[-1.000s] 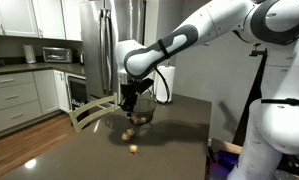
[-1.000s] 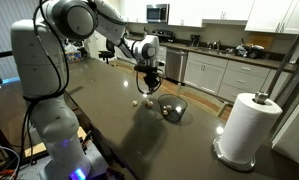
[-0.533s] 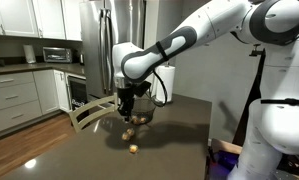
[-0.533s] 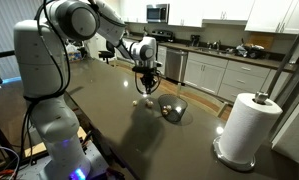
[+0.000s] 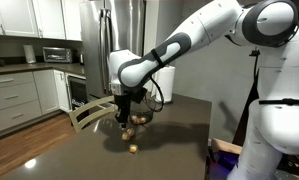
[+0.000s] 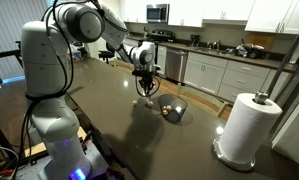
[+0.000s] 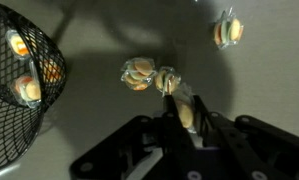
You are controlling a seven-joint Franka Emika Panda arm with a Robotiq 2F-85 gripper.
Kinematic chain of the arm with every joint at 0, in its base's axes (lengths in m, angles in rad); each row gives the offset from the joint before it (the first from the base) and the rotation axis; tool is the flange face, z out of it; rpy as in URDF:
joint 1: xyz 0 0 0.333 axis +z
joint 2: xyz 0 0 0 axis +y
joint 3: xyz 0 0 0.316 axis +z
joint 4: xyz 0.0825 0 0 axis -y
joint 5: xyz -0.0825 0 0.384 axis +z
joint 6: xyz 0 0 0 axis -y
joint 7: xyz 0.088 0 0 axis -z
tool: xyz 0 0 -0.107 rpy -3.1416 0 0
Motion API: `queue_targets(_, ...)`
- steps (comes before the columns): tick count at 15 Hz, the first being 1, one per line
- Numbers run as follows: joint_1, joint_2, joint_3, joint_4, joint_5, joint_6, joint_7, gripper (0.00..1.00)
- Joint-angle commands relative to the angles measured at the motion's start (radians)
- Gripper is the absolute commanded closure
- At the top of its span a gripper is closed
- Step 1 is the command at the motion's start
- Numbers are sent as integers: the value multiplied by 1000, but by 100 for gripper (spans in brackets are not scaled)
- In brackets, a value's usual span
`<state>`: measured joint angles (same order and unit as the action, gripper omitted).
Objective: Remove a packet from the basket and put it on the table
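Your claw (image 7: 187, 124) is clamped on the packet (image 7: 183, 102). In the wrist view the packet sits upright between the two fingers, its crinkled top end poking out past the tips. It is held over the tabletop (image 7: 89, 125), outside the basket (image 7: 11, 120) and a short way from the basket's rim. I cannot tell whether its lower end touches the surface.

Two more packets lie on the tabletop between the basket and the held one, just beside the held one's top end. A fourth packet (image 7: 227, 32) lies farther from the basket, well apart from the others. Inside the basket you can see more packets (image 7: 27, 88) through the wire wall.

In both exterior views the claw (image 5: 124, 112) (image 6: 146, 90) points straight down, close beside the basket (image 5: 143, 121) (image 6: 173, 110). Three loose packets show in an exterior view, the nearer two (image 5: 124, 135) just beside the basket and another (image 5: 134, 149) beyond it. A paper-towel roll (image 6: 247, 125) stands upright on the far side of the basket from the claw, well apart from it.
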<state>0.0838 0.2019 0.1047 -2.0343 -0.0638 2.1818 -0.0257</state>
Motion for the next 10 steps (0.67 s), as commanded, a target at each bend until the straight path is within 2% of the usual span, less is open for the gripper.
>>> queue_targets(1, -1, 36, -4, 8, 7, 52, -46, 91)
queue_targets(9, -8, 81, -2, 26, 22, 88, -66, 91)
queue_targets(10, -8, 83, -2, 28, 22, 87, -66, 56)
